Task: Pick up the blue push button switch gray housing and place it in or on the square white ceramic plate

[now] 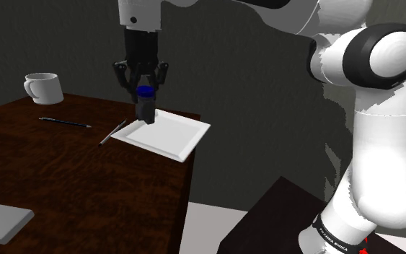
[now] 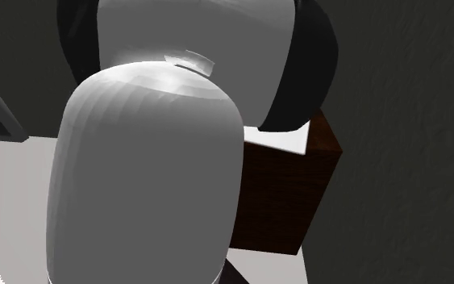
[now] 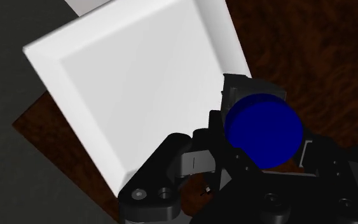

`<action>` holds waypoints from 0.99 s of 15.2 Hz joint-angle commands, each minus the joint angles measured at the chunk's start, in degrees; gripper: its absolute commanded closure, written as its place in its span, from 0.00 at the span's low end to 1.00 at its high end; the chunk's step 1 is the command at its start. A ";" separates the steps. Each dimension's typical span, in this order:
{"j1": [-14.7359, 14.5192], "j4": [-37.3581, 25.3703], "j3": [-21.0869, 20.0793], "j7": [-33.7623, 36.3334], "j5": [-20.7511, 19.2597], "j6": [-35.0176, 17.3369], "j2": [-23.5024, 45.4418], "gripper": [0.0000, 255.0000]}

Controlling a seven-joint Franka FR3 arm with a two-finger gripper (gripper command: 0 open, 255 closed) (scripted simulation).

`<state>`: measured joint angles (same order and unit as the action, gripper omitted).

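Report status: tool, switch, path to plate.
Tool shut on switch. Switch upright at rim of plate. Pen beside plate, clear of path.

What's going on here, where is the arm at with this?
The white arm's black gripper is shut on the blue push button switch in a dark housing, holding it upright at the rim of the square white plate, on the side towards the mug. I cannot tell whether the switch is touching the plate yet. The plate sits on a dark wooden table, where a white mug and a black pen also rest.
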<state>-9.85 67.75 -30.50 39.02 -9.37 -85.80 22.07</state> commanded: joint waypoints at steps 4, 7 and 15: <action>5.34 1.60 1.48 -6.42 1.51 0.60 -2.53 1.00; 8.12 0.88 2.63 -10.35 1.89 1.54 -2.86 1.00; 9.59 10.32 2.75 -10.74 2.94 -5.80 -5.12 1.00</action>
<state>-0.39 77.07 -27.76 28.31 -6.51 -90.72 17.13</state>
